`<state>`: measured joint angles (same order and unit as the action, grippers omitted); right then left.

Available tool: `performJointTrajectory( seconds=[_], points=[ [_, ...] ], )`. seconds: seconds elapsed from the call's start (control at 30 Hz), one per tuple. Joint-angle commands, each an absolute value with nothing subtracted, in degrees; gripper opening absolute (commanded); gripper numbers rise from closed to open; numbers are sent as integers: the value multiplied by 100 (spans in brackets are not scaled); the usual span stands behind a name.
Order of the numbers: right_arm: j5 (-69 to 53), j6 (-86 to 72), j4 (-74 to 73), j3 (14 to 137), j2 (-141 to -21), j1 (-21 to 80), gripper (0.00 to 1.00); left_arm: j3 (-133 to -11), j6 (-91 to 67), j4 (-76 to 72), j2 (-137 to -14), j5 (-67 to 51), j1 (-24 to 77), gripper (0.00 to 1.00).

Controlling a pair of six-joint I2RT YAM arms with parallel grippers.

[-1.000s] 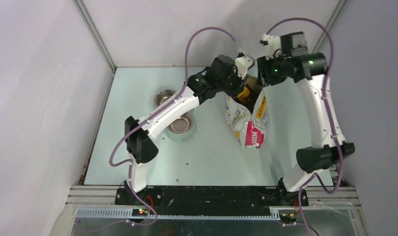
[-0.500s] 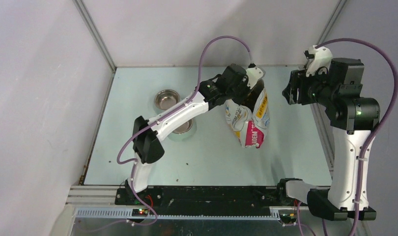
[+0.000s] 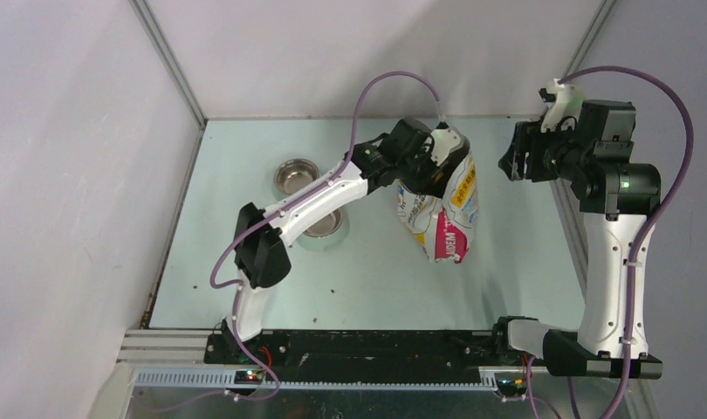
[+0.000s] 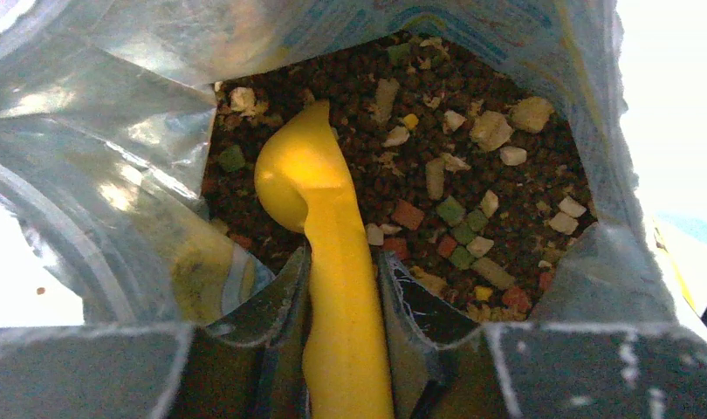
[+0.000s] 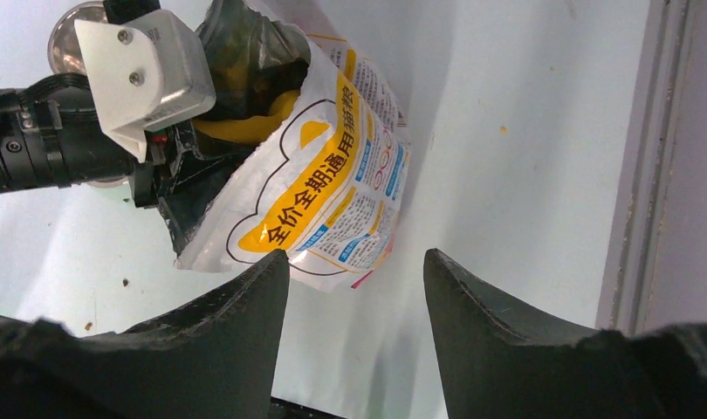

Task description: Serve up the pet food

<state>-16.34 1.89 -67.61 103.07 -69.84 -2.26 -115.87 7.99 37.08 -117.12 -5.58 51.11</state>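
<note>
From above, my left claw is sunk into the far, open end of the white-yellow-pink printed foil bag. The bag sits on the pale green surface, to the right of two round steel bowls. Its long axis runs from near to far. My right claw hangs well apart from it, off to the right.

Through my left wrist camera, the left claw is pinching the handle of the yellow plastic scoop, one finger pressed on each side. The scoop's round end rests on the pet food, dark-brown kibble mixed with pale, green and red bits, down inside the bag. I cannot tell whether any is loaded. I judge I should push the tip under the pellets, then roll my wrist level before lifting past the foil lip. The heap has no long axis of its own and simply fills the bag's width. The scoop's axis points straight away from my claw.

Through my right wrist camera, the right claw is partly open and empty, looking down at the bag. Nothing steadies the bag, so a slow lift seems wise.
</note>
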Motion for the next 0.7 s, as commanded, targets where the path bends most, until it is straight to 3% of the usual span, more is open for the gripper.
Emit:
performJointTrajectory(
  seconds=[0.0, 0.13, 0.37, 0.67],
  points=[
    [-1758, 75, -6592, 10211, -6987, -261, 61, -11356, -26, 5003, -12175, -2417, 5128, 0],
    [-1766, 75, -6645, 10041, -6983, -271, 60, -11859, -763, 4821, -12310, -3177, 4984, 0],
    [-1575, 179, -6767, 9900, -7035, -285, 60, -12316, -1777, 4308, -12134, -3249, 4631, 0],
    [-1468, 663, -6517, 9220, -6868, -443, 59, -13074, -3447, 3461, -12298, -4175, 3657, 0]
  ],
)
